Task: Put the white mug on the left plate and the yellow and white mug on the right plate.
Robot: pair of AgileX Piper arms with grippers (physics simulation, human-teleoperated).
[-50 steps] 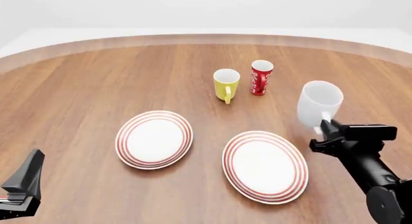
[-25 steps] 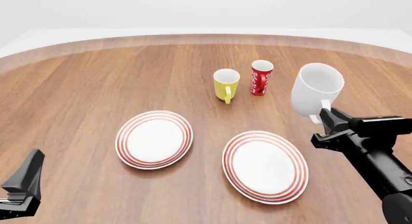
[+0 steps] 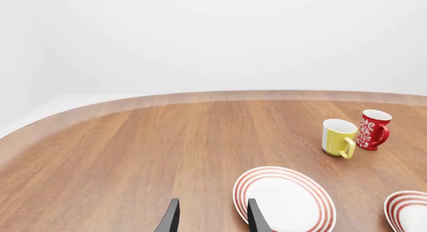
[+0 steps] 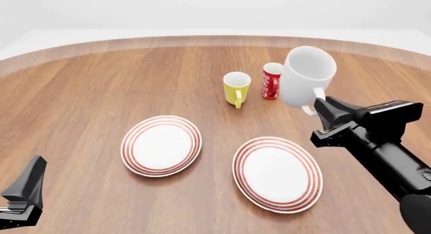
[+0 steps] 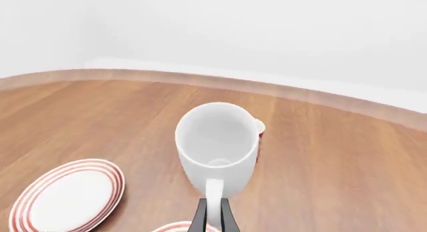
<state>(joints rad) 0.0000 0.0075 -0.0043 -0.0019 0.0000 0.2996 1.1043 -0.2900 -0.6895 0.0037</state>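
Right pincer (image 4: 322,107) grips empty white mug (image 4: 306,82); plates bare.

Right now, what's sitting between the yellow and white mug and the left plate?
Nothing: in the front view only bare wood lies between the yellow and white mug and the left plate.

The bench (image 4: 101,82) is seen from above and behind in the front view; each wrist view looks low along its pincer. The left plate (image 4: 161,145) is shared by all.
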